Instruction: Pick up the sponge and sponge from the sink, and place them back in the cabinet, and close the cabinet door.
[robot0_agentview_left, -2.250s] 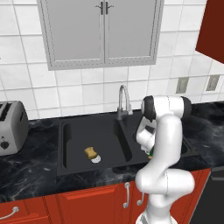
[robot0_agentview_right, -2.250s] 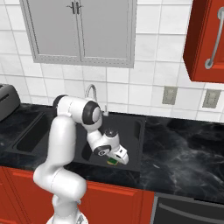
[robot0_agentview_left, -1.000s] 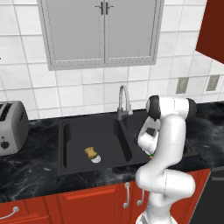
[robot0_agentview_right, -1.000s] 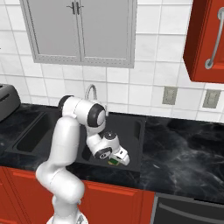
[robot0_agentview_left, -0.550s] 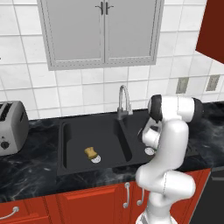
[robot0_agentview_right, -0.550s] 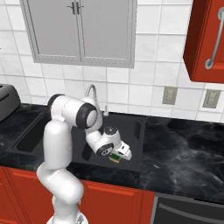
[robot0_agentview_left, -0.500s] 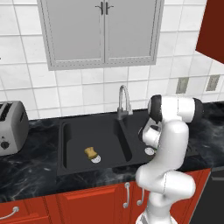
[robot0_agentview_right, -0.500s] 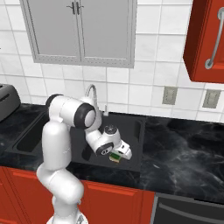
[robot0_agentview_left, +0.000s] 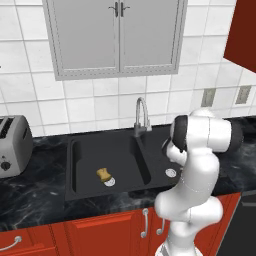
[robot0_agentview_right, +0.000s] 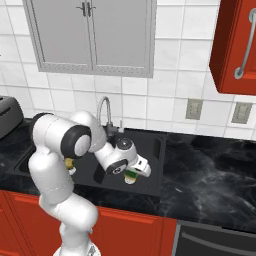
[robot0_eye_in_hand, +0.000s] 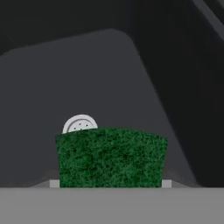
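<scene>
Over the right basin of the black sink (robot0_agentview_right: 156, 150), the fingers (robot0_agentview_right: 132, 176) are closed on the yellow-green sponge (robot0_agentview_right: 131, 174), which the hand view shows as a coarse, dark-green scouring face (robot0_eye_in_hand: 112, 158) pinched between them, with the round silver drain (robot0_eye_in_hand: 79, 124) peeking out behind its top edge. Compared with a couple of seconds ago, the hand has risen a little out of the basin and the arm's elbow has swung round, so the first sponge looks lifted clear of the sink floor; by my reading, the pick is done and the carry to the glossy red cabinet (robot0_agentview_right: 234, 46) up at the right comes next. The second sponge, tan-yellow and partly over a white round drain (robot0_agentview_left: 104, 174), lies untouched on the floor of the left basin. It looks soft and blocky, like the held one, which is a squat rectangle with a fibrous, scratchy texture. Smooth matte basin walls contrast with the black marbled stone surface (robot0_agentview_right: 210, 172), and a curved polished faucet (robot0_agentview_left: 141, 116) rises behind the divider.
</scene>
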